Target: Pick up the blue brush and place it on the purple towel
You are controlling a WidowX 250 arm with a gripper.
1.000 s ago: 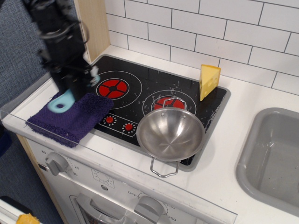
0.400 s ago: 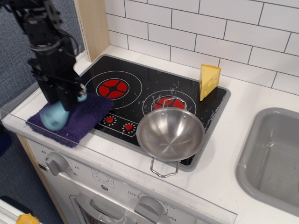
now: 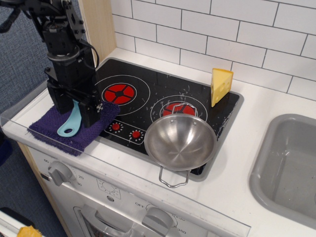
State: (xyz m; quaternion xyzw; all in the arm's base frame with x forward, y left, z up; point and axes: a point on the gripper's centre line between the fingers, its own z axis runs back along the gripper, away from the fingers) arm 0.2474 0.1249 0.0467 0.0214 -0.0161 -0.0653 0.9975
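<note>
The blue brush (image 3: 70, 124) lies on the purple towel (image 3: 45, 129) at the stove's left front corner. Its handle end with the rounded hole points toward the front edge. Its bristle end is hidden under my gripper. My gripper (image 3: 75, 109) stands upright just over the towel, open, with one finger (image 3: 60, 102) on each side of the brush's upper part. The fingers stand wider apart than the brush and do not clamp it.
A steel bowl (image 3: 180, 142) sits at the front of the black stove top (image 3: 148, 96). A yellow cheese wedge (image 3: 220, 85) stands at the back right of the stove. A grey sink (image 3: 291, 163) is at the right. A wooden panel (image 3: 98, 24) rises behind my arm.
The gripper carried the brush over the towel, lowered it and opened. The brush now lies flat on the towel between the spread fingers.
</note>
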